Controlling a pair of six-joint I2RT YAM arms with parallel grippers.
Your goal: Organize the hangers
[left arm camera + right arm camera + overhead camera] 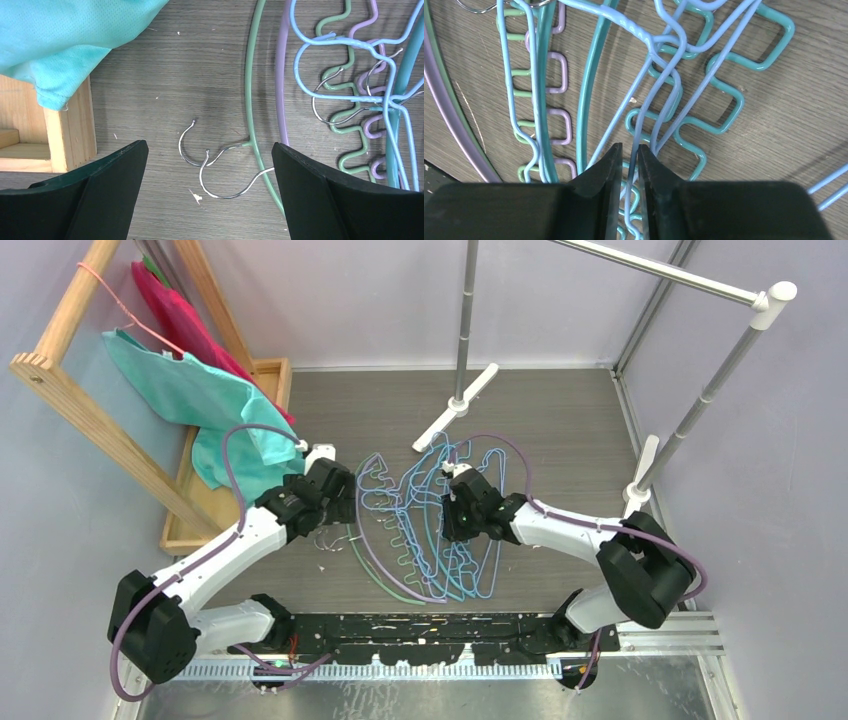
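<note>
On the grey wood-grain table (560, 410), between the arms, the hangers (430, 525) lie in a tangled pile. The right gripper (630, 147) pinches a thin light-blue wire hanger (640, 120) there. The left gripper (210, 145), jaws wide apart, hovers over the metal hooks (181, 147) of the green arched hanger (248, 75) and the lilac arched hanger (281, 75).
</note>
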